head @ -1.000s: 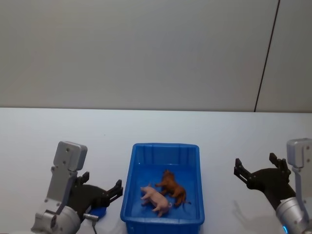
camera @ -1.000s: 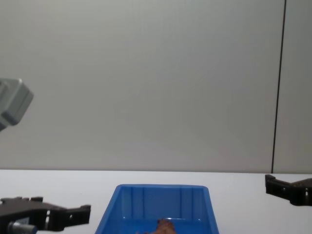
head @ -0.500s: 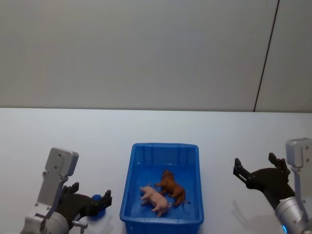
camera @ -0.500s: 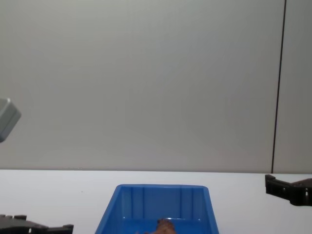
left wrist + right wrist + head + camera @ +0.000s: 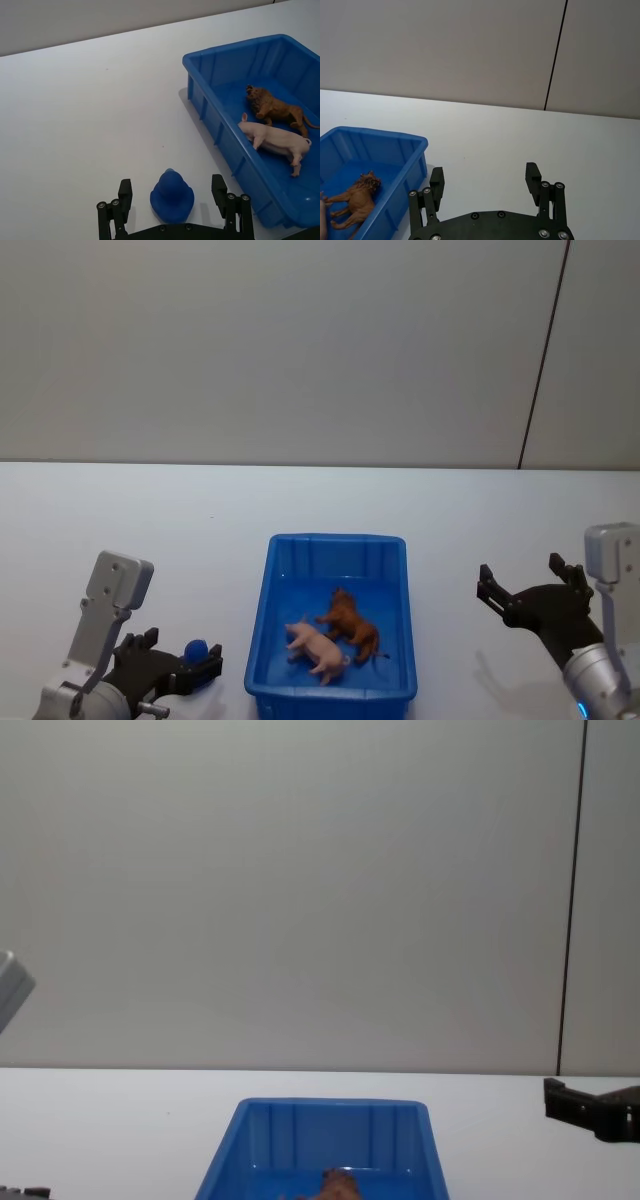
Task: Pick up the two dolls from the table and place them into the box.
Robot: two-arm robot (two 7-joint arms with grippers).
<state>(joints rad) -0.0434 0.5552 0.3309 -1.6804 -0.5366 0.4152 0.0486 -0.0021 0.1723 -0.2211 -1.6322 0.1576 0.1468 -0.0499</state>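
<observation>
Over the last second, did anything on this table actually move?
The left gripper came down beside the box to the table, open, around a small blue object. The right gripper and both dolls, brown and pink, stayed put.

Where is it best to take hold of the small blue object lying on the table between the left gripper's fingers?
Probably at the wide base of the blue object, from above: it narrows to a rounded top. The left gripper is open, with a finger already on either side.
</observation>
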